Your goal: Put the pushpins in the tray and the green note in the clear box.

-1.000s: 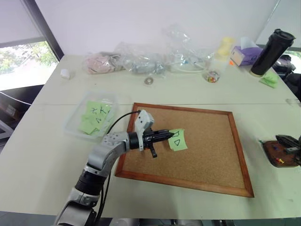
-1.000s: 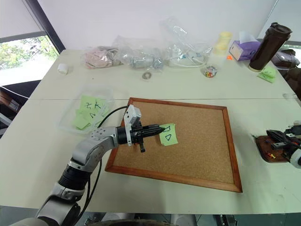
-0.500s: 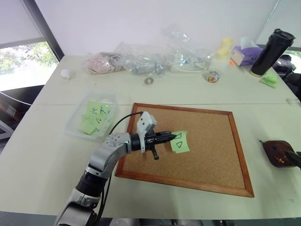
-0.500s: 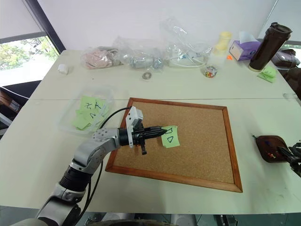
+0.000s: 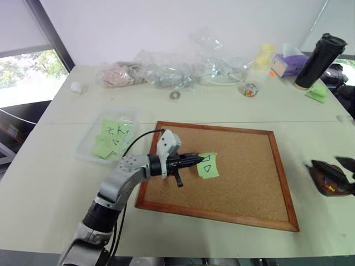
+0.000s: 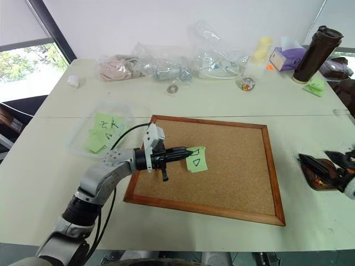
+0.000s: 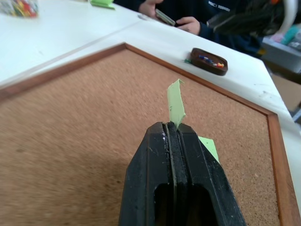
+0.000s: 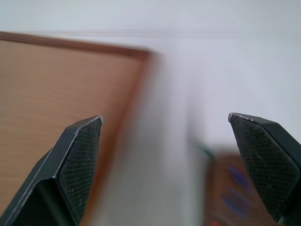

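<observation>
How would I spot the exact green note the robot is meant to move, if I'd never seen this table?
Find the big cork board in the middle of the table. Over its left half, the left claw pinches one small light-green note. Unlike the scribbled green notes in the clear box left of the board, it bears a drawn triangle.

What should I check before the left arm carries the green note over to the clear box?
1. Left claw shut on the green note: ok, its fingers pinch the note's edge in the left wrist view.
2. Note free of the cork board: ok, no pin shows on it.
3. Clear box has room: ok, a few green notes inside, open top.
4. Path from board to box: ok, nothing stands between them.
5. Right claw out of the way: ok, open near the tray at the table's far right.
6. Pushpins in the tray: ok, several lie there.
</observation>
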`<state>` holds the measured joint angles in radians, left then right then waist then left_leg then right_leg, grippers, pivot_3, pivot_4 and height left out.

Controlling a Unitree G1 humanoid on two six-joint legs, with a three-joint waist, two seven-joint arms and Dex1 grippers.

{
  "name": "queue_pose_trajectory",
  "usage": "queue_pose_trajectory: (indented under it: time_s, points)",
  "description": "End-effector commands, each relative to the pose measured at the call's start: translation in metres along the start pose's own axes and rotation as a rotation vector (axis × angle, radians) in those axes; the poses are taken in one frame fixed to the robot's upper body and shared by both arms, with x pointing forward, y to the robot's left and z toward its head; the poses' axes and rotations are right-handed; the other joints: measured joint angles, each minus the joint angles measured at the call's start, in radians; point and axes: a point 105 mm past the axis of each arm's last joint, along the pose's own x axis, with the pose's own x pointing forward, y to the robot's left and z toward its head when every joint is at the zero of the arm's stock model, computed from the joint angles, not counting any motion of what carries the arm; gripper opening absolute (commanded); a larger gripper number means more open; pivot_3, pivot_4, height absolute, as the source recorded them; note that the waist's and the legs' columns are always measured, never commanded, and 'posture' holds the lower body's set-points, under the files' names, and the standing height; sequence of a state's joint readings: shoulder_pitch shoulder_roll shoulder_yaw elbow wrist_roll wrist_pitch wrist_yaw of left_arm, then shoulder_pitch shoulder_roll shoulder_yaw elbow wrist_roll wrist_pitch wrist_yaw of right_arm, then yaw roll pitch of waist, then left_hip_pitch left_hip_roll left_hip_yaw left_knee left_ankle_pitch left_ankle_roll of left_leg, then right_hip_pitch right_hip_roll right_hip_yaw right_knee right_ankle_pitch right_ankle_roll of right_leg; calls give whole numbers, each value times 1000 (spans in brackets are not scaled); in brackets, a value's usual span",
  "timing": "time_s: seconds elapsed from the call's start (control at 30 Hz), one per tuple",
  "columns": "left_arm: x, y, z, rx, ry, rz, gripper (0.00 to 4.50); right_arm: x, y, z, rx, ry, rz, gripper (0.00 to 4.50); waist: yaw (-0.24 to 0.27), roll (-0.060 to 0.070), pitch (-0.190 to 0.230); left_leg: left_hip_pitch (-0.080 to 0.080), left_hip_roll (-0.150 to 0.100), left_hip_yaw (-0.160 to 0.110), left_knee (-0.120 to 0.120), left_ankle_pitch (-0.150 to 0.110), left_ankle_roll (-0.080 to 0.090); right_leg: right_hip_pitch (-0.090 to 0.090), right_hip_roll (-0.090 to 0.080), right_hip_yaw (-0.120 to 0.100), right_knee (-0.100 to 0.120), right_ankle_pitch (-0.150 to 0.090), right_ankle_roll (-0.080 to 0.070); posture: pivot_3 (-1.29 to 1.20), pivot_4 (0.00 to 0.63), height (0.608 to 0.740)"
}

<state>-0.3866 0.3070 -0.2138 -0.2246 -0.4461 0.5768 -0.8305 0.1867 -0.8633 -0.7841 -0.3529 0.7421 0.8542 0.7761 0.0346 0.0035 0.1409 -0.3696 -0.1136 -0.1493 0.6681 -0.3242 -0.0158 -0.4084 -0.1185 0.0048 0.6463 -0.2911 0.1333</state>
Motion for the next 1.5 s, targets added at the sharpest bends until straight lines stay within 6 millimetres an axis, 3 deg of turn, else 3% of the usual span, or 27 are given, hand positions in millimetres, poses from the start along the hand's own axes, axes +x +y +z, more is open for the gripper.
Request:
queue_pose_trajectory:
  time_s: [0.03,0.23,0.3,0.43,0.57,0.8,0.83,0.93,1.1,1.17,1.33,1.5]
  points:
    - [-15,4,37,99,-71,62,0,21,54,20,-85,-24,233,4427,3,-1,0,0,0,0,0,0,0,0,0,0,0,0,0,0,150,730]
    - [-63,26,82,210,-107,305,0,52,138,34,-202,-31,635,4427,2,-3,2,-1,0,0,0,0,0,-1,0,0,0,0,0,0,150,730]
    - [-81,33,92,226,-113,390,0,58,153,39,-225,-37,720,4427,1,-4,3,-2,0,0,0,0,0,-2,0,0,0,0,0,0,150,730]
    - [-121,52,101,242,-93,570,0,72,166,40,-300,-22,794,4427,4,-6,3,-2,0,0,0,0,0,-2,0,-1,0,0,0,0,150,730]
    - [-171,84,92,210,-50,825,0,83,170,40,-316,-24,830,4427,3,-6,3,-2,-1,-1,0,0,0,-2,-1,-1,0,0,0,0,150,730]
    - [-207,101,53,134,41,964,0,91,169,38,-344,-29,822,4427,3,-7,4,-3,-1,-1,0,0,0,-3,-1,-1,0,0,0,0,150,730]
    - [-208,102,50,130,45,966,0,91,169,38,-345,-30,823,4427,3,-7,4,-3,-1,-1,0,0,0,-3,-1,-1,0,0,0,0,150,730]
    - [-208,105,30,104,98,949,1038,94,167,39,-360,-37,807,4500,2,-7,4,-3,-1,-1,0,0,0,-4,-1,-1,0,0,0,0,150,730]
    - [-193,91,28,114,137,791,3534,96,159,39,-377,-38,773,4500,2,-7,4,-3,0,-1,0,0,0,-4,-1,-1,0,0,0,0,150,730]
    - [-179,78,37,116,117,678,4454,95,155,36,-381,-28,759,4500,2,-7,4,-3,0,-1,0,0,0,-4,-2,-1,0,0,0,0,150,730]
    - [-135,45,64,178,45,403,4454,84,140,23,-358,34,701,4500,7,-7,4,-4,-1,-1,0,0,0,-4,-3,-1,0,0,0,0,150,730]
    - [-96,19,61,194,79,162,4454,70,124,9,-348,87,629,4500,-3,-7,4,-3,0,-1,-1,0,0,-4,-2,-1,1,0,0,0,150,730]
